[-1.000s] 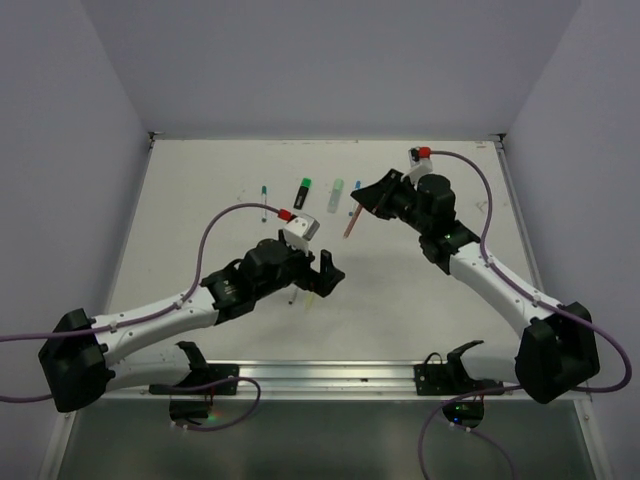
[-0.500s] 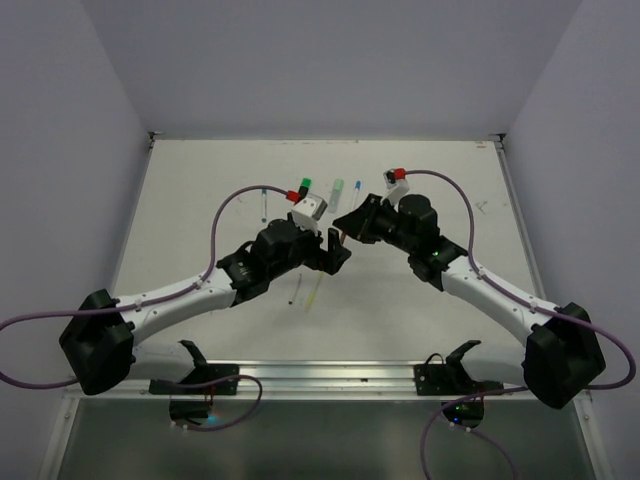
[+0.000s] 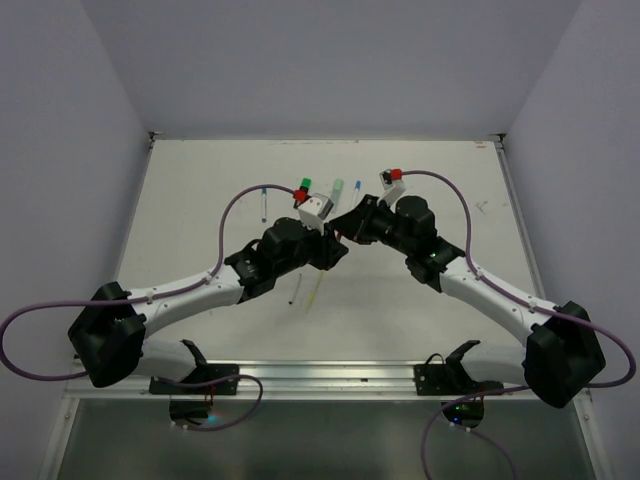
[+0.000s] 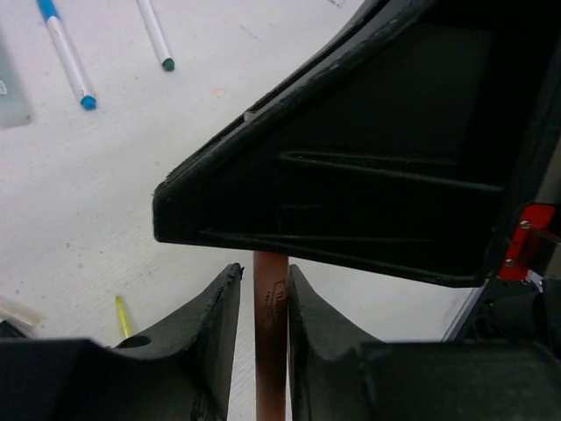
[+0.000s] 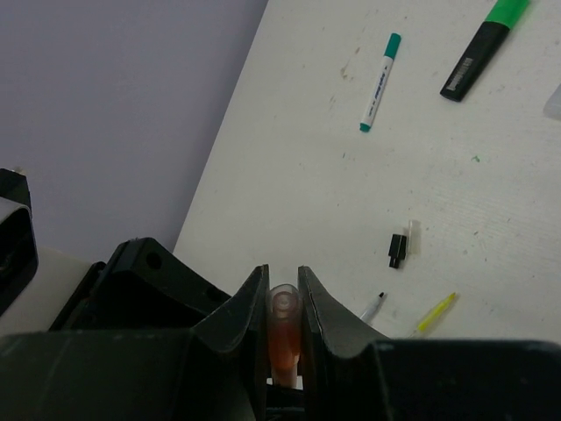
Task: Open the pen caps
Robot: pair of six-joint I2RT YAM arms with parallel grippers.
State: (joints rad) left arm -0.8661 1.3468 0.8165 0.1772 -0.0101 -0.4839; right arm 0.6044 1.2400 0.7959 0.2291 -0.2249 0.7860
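From above, my left fingers (image 3: 334,248) and right fingers (image 3: 349,222) meet tip to tip over the middle of the table (image 3: 200,200).

In the left wrist view, my left fingers stand narrowly on either side of an orange pen (image 4: 271,342). Whether they pinch it, I cannot tell.

In the right wrist view, my right fingers are clamped on that pen, seen end-on. A small black cap (image 5: 397,249) lies on the table beyond, and a green-ended highlighter (image 5: 469,61) lies farther off.

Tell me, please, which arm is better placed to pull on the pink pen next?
The right arm, probably: the left arm's jaws flank the pink pen, a slight gap on one side, while the right arm has its jaws shut on it.
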